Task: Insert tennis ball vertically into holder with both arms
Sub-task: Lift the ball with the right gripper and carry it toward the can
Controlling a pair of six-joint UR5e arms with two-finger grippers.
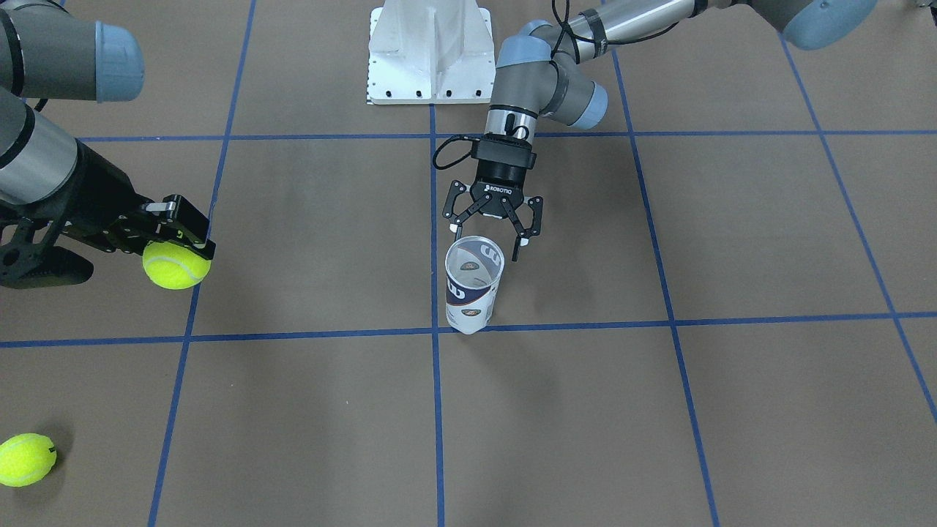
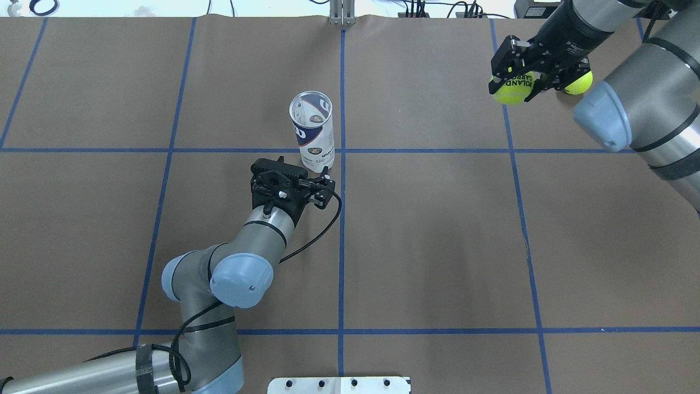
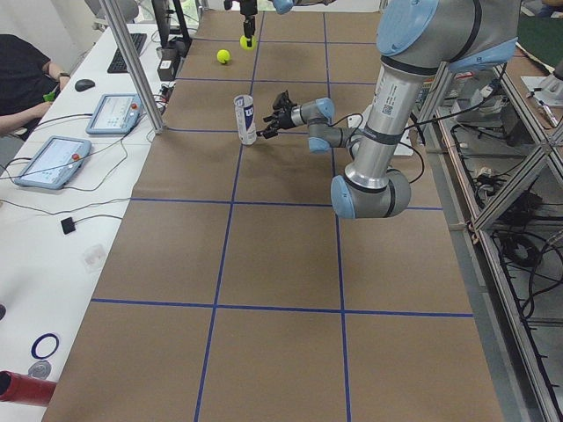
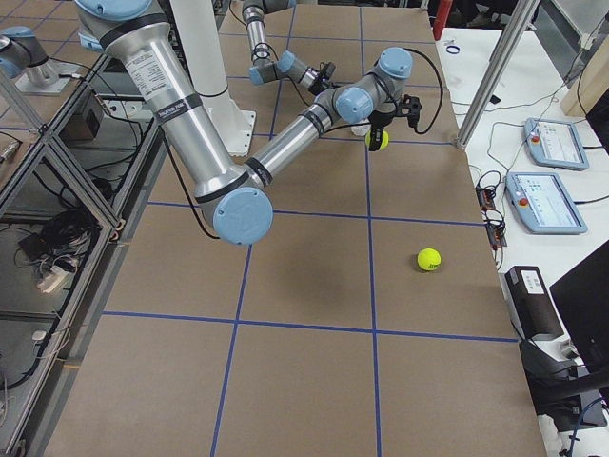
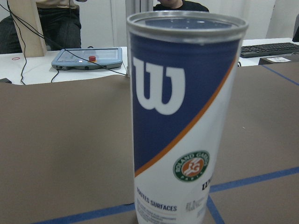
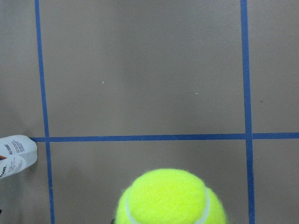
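The holder (image 1: pixel 473 285) stands upright, open end up, near the table's middle; it looks empty from above (image 2: pixel 313 131). It fills the left wrist view (image 5: pixel 182 121). My left gripper (image 1: pixel 489 236) is open just behind the holder on the robot's side, jaws spread wide at its upper part, not closed on it (image 2: pixel 299 174). My right gripper (image 1: pixel 179 249) is shut on a yellow-green tennis ball (image 1: pixel 176 265), held above the table far to the robot's right (image 2: pixel 513 88). The ball shows at the bottom of the right wrist view (image 6: pixel 170 198), with the holder's base (image 6: pixel 14 156) at the left edge.
A second tennis ball (image 1: pixel 25 460) lies on the table beyond my right gripper (image 2: pixel 579 82), toward the operators' edge (image 4: pixel 429 259). The white pedestal base (image 1: pixel 428 51) stands behind the holder. Tablets and cables lie on the desk (image 3: pixel 53 158) past the table's far edge.
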